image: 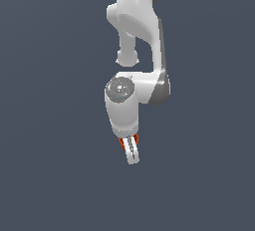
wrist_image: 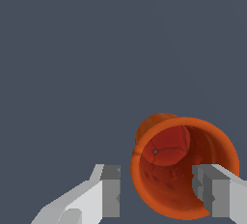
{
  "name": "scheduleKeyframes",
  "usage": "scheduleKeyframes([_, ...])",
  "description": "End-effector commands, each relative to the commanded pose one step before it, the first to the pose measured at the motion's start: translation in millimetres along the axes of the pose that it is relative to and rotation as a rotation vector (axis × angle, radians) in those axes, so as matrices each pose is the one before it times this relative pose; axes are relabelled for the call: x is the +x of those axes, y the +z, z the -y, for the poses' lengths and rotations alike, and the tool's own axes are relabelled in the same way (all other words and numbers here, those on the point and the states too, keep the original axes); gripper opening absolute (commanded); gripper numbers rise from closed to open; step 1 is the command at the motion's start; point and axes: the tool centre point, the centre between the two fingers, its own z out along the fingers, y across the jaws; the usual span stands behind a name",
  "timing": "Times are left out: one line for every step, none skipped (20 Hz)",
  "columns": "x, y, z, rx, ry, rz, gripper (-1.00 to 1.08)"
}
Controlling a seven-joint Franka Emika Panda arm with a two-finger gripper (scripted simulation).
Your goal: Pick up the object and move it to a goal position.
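- I see my white gripper [image: 132, 151] hanging down in the air in the exterior view, with a bit of orange-red showing at its fingers.
- That orange-red bit is the cup [image: 121, 143]. It sits up by the top of the fingers, close against them.
- In the wrist view the cup [wrist_image: 185, 166] looks big and round. I can look right into its darker red inside.
- One finger [wrist_image: 218, 195] is in front of the cup's rim, so it seems to reach inside the cup or press on its wall. The other finger [wrist_image: 107, 195] is on the outside, with a gap of gray between it and the cup.
- So the fingers are spread apart here. I cannot tell if they are squeezing the cup wall or just sitting around it.
- I think the cup is near the gripper but maybe not held tight yet.
- I see no table and no mark for the goal spot, only plain gray all around.
- My guess is the pick-up part is partway done. Carrying the cup to the goal is not finished as far as I can see.
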Motion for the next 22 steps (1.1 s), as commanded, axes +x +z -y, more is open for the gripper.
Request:
scheduleKeyframes([0.84,2.38,2.99,0.00361,0.04481,0.00004,0.28])
scheduleKeyframes([0.20,0.80,0.90,0.00103,0.01375,0.00004,0.28])
scheduleKeyframes([0.15,0.71,0.81,0.00092,0.01227,0.00004,0.28])
scheduleKeyframes([0.13,0.63,0.71,0.00082,0.01082,0.00004,0.28])
scheduleKeyframes([0.10,0.55,0.61,0.00071,0.00938,0.00004,0.28])
scheduleKeyframes([0.08,0.46,0.52,0.00060,0.00793,0.00003,0.28])
scheduleKeyframes([0.06,0.38,0.43,0.00049,0.00648,0.00003,0.28])
scheduleKeyframes([0.06,0.29,0.33,0.00038,0.00506,0.00002,0.28])
scheduleKeyframes([0.02,0.21,0.24,0.00027,0.00358,0.00002,0.28])
scheduleKeyframes([0.03,0.13,0.14,0.00017,0.00218,0.00001,0.28])
scheduleKeyframes([-0.02,0.04,0.05,0.00005,0.00069,0.00000,0.28])
scheduleKeyframes([-0.05,-0.12,-0.37,-0.00058,-0.00462,0.00000,0.28])
scheduleKeyframes([-0.05,0.42,0.01,0.00000,0.00000,0.00000,0.28])
scheduleKeyframes([-0.14,1.27,0.03,0.00000,0.00000,0.00000,0.28])
scheduleKeyframes([0.11,2.08,0.00,0.00006,0.00048,0.00000,0.28])
scheduleKeyframes([0.02,2.93,0.01,0.00006,0.00048,0.00000,0.28])
scheduleKeyframes([0.06,3.77,-0.02,0.00008,0.00069,0.00001,0.28])
scheduleKeyframes([0.06,4.61,-0.05,0.00009,0.00084,0.00002,0.28])
scheduleKeyframes([-0.06,4.63,-0.07,0.00007,0.00069,0.00002,0.28])
scheduleKeyframes([0.03,3.78,-0.10,0.00007,0.00069,0.00003,0.28])
scheduleKeyframes([-0.01,2.95,-0.09,0.00005,0.00049,0.00002,0.28])
scheduleKeyframes([0.09,2.10,-0.08,0.00005,0.00049,0.00002,0.28])
